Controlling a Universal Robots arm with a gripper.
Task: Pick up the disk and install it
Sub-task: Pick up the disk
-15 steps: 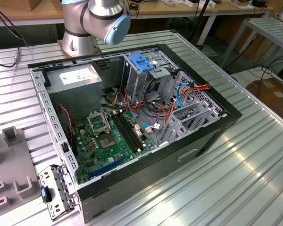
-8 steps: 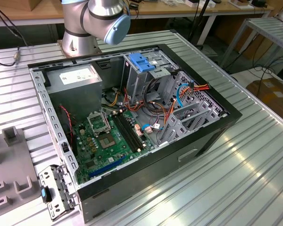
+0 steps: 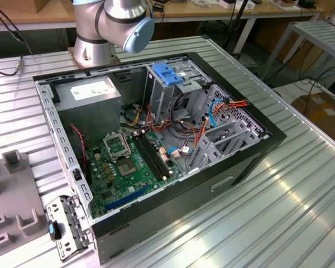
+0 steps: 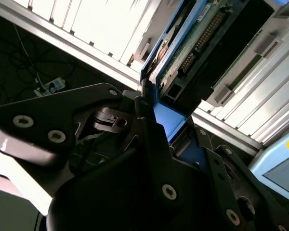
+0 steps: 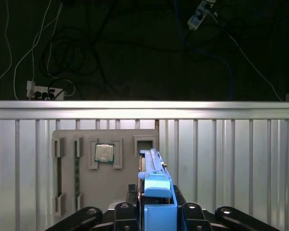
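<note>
Fingers (image 4: 149,137) clamp narrowly shut around the disk (image 5: 152,166), gripping its blue-railed sides, edge-up above the ribbed metal table (image 5: 231,159).

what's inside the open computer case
A green motherboard, a grey power supply, a metal drive cage topped by a blue latch plate, and coloured cables. The cage walls cover its bays.

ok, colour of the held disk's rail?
Blue. The rail on the disk shows best in the first wrist view.
</note>
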